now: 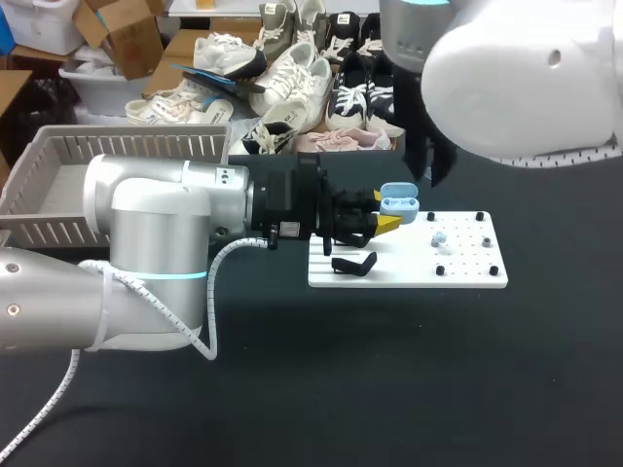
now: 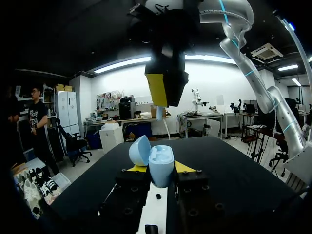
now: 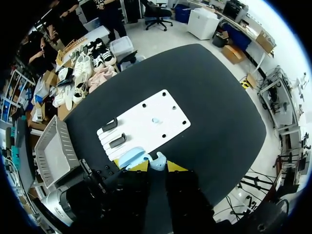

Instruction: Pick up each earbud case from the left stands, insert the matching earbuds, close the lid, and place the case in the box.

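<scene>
left tool [image 2: 159,168] clamped the open blue earbud case [image 2: 161,161] above the white board [image 1: 467,274], lid tipped back. right tool [image 3: 157,167] pinched a pale earbud [image 3: 157,160] just over the case. a second earbud [image 1: 439,238] lay on the board; a slatted basket [image 1: 117,146] sat at the worktop's [image 1: 389,389] left.

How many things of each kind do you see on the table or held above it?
earbud case: 1
earbud: 2
black stand: 2
white board: 1
basket: 1
Total: 7
</scene>
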You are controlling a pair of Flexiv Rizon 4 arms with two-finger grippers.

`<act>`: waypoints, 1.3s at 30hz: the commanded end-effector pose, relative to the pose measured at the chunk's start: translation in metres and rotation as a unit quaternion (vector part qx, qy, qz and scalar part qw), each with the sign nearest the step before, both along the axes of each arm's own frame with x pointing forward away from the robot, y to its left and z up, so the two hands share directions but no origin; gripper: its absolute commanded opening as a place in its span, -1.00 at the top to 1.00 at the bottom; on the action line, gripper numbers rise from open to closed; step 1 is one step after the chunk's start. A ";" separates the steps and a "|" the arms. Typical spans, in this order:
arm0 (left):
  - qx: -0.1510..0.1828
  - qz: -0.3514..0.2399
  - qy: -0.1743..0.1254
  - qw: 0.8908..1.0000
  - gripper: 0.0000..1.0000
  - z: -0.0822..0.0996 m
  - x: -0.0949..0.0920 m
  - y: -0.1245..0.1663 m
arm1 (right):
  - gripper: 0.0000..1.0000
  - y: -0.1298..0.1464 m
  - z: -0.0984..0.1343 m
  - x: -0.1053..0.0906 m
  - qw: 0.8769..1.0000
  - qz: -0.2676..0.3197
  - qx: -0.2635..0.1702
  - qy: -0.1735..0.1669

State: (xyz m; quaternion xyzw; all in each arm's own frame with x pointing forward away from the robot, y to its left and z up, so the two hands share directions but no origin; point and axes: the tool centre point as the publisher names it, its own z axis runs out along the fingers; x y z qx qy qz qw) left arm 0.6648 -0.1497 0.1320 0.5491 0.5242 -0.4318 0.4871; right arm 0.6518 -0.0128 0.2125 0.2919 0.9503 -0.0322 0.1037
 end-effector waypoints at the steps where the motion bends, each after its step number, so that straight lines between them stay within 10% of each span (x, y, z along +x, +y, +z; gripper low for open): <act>1: -0.001 0.004 -0.001 1.000 1.00 -0.001 -0.002 0.000 | 1.00 0.008 -0.002 0.000 1.000 -0.002 -0.012 0.007; 39: -0.001 0.004 -0.001 1.000 1.00 -0.001 -0.002 0.000 | 1.00 0.021 -0.022 -0.004 1.000 0.015 0.005 0.016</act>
